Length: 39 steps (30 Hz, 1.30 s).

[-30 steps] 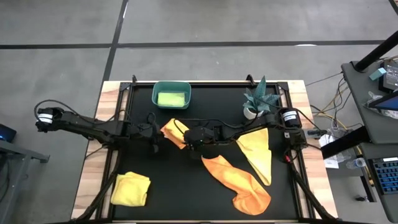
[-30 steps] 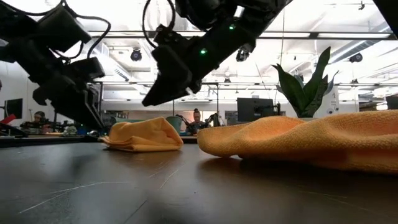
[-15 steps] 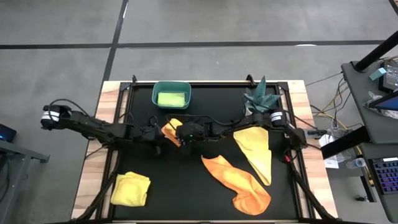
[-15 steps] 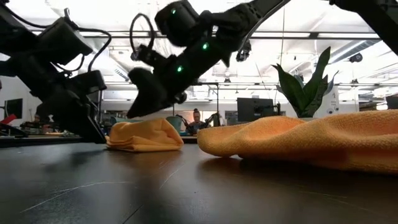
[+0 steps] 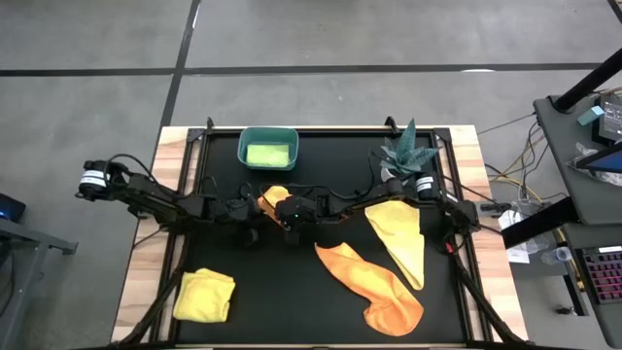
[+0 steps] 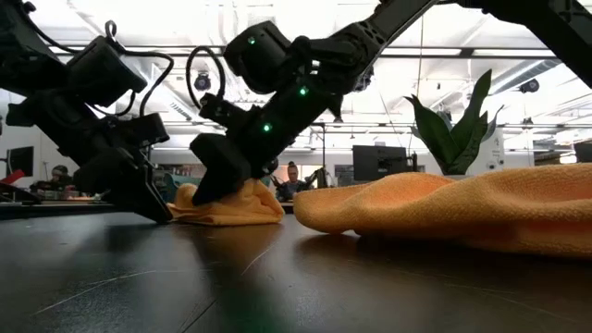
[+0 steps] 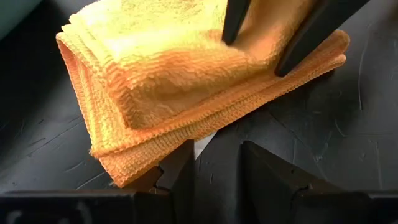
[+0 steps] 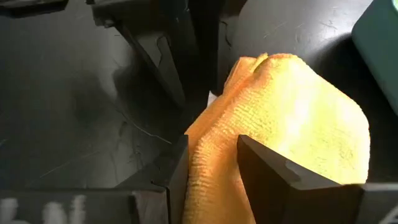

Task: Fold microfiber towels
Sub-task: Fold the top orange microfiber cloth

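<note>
A folded orange towel (image 5: 270, 197) (image 7: 155, 81) lies in several layers on the black mat, a little left of the middle. My right gripper (image 5: 283, 209) (image 8: 214, 162) has come down on it from the table's right. My left gripper (image 5: 255, 207) (image 7: 217, 165) stands open at the towel's left corner, its fingertips low on the mat (image 6: 159, 215) and only bare mat between them. My right gripper has the towel's upper layers (image 8: 217, 134) between its two fingers; the cloth fills the gap and bulges up there. The fingers (image 7: 235, 22) slant down from the table's right. The towel's bottom stays flat on the mat. My left gripper: one finger (image 7: 180, 165) stands right at the towel's bottom edge (image 7: 140, 168); I cannot tell whether it touches.
A yellow towel (image 5: 400, 238) and an orange towel (image 5: 369, 282) lie spread on the mat's right half. A folded yellow towel (image 5: 204, 295) sits near the front left. At the back stand a teal bin (image 5: 255, 136) holding a lime green cloth, and a potted plant (image 5: 406, 156).
My right gripper has gone toward the table's left and down onto the folded orange towel, whose top is now pressed in on that side. My left gripper has sunk to the mat beside the towel's left corner.
</note>
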Tool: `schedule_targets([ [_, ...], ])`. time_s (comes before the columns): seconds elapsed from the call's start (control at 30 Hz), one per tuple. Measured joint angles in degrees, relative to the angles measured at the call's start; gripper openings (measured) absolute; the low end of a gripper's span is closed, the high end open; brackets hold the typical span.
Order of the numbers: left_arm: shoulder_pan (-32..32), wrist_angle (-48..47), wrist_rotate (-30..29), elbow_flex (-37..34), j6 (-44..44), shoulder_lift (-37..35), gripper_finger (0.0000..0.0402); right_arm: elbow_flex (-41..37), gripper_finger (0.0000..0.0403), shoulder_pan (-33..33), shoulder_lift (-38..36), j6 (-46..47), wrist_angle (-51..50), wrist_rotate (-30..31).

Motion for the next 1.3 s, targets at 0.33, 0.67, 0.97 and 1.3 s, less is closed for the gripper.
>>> schedule_targets([
  [0.33, 0.00, 0.20, 0.33, -0.02, 0.02, 0.01, 0.0123, 0.62, 0.0034, 0.00, -0.26, -4.67, 0.16, 1.63],
  [0.67, 0.00, 1.23, 0.42, -0.08, 0.39, 0.02, 0.0123, 1.24, 0.0008, 0.02, -0.26, -5.71, 3.33, 1.62],
  [0.97, 0.00, 1.48, 0.46, -0.09, 0.44, 0.03, 0.0123, 8.74, 0.0044, 0.14, -0.57, -3.48, -12.59, 1.18],
  [1.3, 0.00, 2.51, 0.70, -0.15, 0.43, 0.08, 0.0123, 9.63, 0.0162, 0.31, -0.24, -1.52, -14.66, 1.07],
])
